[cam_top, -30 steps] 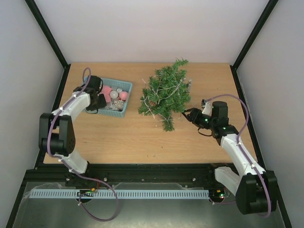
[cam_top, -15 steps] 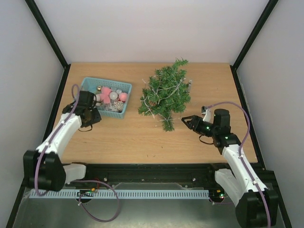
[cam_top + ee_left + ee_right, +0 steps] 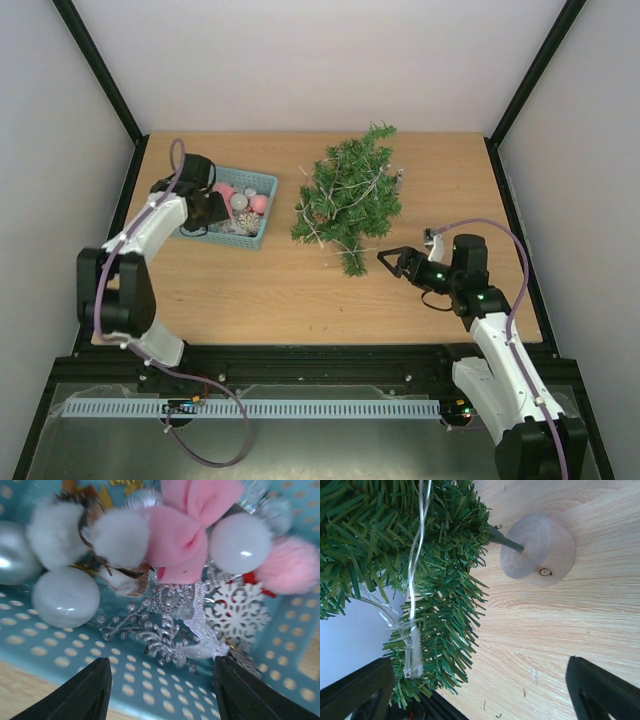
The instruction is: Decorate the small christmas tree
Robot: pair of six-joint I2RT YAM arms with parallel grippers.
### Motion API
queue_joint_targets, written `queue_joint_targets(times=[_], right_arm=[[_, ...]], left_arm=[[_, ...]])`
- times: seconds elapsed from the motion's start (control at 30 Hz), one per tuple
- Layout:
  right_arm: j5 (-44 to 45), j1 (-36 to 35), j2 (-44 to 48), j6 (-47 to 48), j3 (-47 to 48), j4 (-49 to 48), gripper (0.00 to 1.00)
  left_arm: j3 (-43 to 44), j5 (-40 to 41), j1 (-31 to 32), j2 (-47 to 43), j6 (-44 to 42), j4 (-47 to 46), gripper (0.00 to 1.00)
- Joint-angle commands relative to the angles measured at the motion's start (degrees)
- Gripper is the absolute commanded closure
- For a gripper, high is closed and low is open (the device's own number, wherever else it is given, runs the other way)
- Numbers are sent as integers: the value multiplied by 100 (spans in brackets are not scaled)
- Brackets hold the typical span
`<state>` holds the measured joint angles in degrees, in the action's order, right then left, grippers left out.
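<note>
The small christmas tree, an artificial one of bushy dark green needles wound with a clear string of lights, sits mid-table on the pale wooden table; it appears to stand upright, its small round pale base flat on the table with the stem rising from it

The right gripper hovers just beside the tree's near branches, jaws spread wide and holding nothing; the left gripper hangs over the teal perforated plastic basket of ornaments, jaws likewise parted and empty, the near wall of the basket between them

The step in hand looks like picking one ornament while the other arm readies the tree; to do it well, the left claw should clear the basket wall first, then settle on a single piece that stands proud of the heap; the white wooden snowflake and the silver glitter sprig lie tangled together, so a pinch there may lift both; the glossy white bauble at the side sits freer, though it may slip from smooth fingers; the right claw would do best to take the stem near the base rather than the needles, keeping clear of the light string, which could snag and drag the tree
</note>
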<state>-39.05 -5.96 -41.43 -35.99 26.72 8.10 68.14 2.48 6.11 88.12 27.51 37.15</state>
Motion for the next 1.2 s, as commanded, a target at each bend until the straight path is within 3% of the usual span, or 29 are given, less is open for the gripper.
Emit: queue_joint_targets(times=[0.0, 0.23, 0.43, 0.83, 1.17], right_arm=[[-145, -2, -8, 81, 149, 301, 1], [-276, -5, -254, 23, 336, 147, 1], [-366, -6, -375, 56, 507, 58, 1], [-596, -17, -385, -18, 306, -201, 1], [-704, -55, -234, -183, 84, -286, 1]], left_arm=[[206, -112, 22, 741, -252, -56, 41], [209, -245, 75, 1064, -288, -102, 42], [-141, 40, 75, 865, -289, 200, 55], [-1268, 125, 75, -30, 220, 527, 58], [-2111, 25, 77, -1310, 734, 833, 57]])
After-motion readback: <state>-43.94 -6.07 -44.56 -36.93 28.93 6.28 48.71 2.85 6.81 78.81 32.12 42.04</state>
